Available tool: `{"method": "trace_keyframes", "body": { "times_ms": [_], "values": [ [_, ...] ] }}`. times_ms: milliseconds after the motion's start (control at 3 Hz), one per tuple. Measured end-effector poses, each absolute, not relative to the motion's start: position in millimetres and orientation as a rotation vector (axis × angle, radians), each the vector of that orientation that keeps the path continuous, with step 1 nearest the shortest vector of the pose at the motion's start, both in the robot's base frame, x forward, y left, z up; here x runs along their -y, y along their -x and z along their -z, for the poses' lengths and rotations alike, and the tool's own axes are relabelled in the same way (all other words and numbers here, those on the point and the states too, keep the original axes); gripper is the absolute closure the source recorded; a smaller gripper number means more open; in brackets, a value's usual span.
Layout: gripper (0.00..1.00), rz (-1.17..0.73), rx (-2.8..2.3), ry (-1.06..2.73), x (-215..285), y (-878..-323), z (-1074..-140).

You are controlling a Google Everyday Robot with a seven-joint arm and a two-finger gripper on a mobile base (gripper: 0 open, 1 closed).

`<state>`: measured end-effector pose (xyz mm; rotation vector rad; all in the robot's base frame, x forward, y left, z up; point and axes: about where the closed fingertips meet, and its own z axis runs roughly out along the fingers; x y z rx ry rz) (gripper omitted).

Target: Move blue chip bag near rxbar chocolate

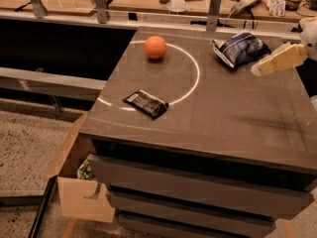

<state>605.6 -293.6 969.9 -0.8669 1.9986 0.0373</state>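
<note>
The blue chip bag (240, 48), crinkled dark blue with white patches, lies at the far right of the dark table top (223, 108). The rxbar chocolate (145, 103), a flat black wrapper, lies near the table's front left, on the white circle line. My gripper (257, 70) reaches in from the right edge with pale tan fingers (277, 61), hovering just right of and slightly in front of the bag, not touching it.
An orange ball (155, 47) sits at the far left of the table. A metal rail with posts (214, 6) runs behind it, with a cluttered wooden bench beyond. An open cardboard box (81, 192) stands on the floor at the front left.
</note>
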Motion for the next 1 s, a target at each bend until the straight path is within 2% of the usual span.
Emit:
{"method": "trace_keyframes", "body": {
  "times_ms": [1000],
  "values": [
    [0.0,-0.034,-1.872,0.736,257.4,-680.3,-920.9]
  ]
}}
